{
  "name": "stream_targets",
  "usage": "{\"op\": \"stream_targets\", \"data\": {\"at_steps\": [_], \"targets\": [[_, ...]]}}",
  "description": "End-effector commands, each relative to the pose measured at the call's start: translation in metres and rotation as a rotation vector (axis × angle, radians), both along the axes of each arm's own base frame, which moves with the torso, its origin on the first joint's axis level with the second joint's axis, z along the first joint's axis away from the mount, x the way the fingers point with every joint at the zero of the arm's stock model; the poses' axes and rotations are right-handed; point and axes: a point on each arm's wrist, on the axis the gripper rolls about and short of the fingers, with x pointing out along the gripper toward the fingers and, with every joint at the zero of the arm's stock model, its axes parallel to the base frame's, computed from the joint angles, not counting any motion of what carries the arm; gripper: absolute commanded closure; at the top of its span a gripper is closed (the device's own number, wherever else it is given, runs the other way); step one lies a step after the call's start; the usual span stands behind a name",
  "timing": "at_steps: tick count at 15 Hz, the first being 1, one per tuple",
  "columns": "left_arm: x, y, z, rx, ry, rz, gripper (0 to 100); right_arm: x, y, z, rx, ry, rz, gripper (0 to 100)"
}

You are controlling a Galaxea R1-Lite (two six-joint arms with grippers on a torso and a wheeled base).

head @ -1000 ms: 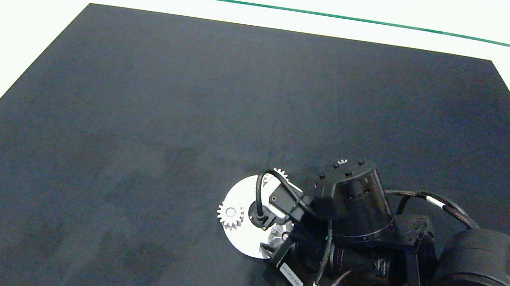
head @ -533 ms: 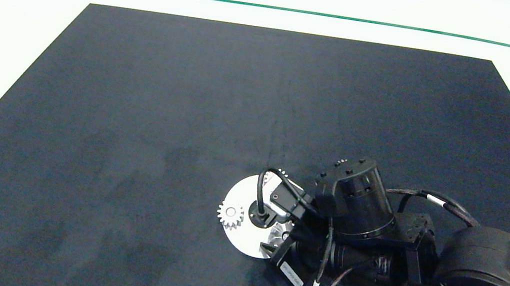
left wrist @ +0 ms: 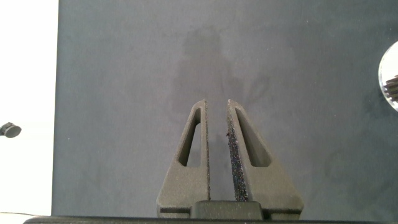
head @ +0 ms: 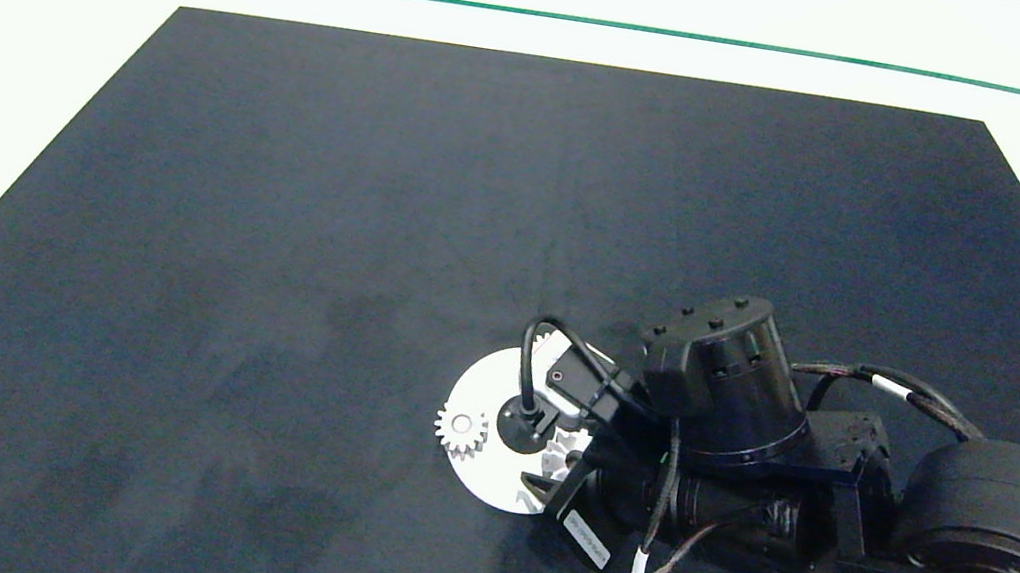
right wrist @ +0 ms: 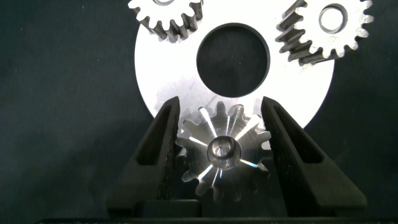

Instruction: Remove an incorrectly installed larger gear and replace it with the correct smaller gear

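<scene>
Between the spread fingers of the right gripper [right wrist: 221, 146] sits a shiny silver gear [right wrist: 222, 152] with pointed, splayed teeth and a central bore, on the near rim of a white disc [right wrist: 298, 93]. Beyond it, two blunt-toothed gears [right wrist: 166, 15] flank the disc's dark hole. The left gripper [left wrist: 217, 143] idles apart over the dark counter [head: 380, 207], fingers nearly together.

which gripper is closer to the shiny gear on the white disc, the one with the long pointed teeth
Right. The right gripper has a finger on each side of that gear. The left gripper sits closed far off by the mat's left edge.
</scene>
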Motion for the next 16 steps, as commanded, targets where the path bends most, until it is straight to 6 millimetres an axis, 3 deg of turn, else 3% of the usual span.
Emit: {"op": "stream_targets", "data": {"at_steps": [1,8,16], "targets": [[0.001,0.0,0.0,0.001,0.004,0.002,84,-0.007,-0.001,0.012,0.02,-0.021,0.014,69],[0.001,0.0,-0.001,0.002,0.01,0.007,84,-0.024,-0.017,0.024,-0.001,-0.002,0.023,69],[0.001,0.0,-0.005,0.005,0.021,0.009,84,-0.024,-0.018,0.022,-0.002,0.001,0.015,69]]}}
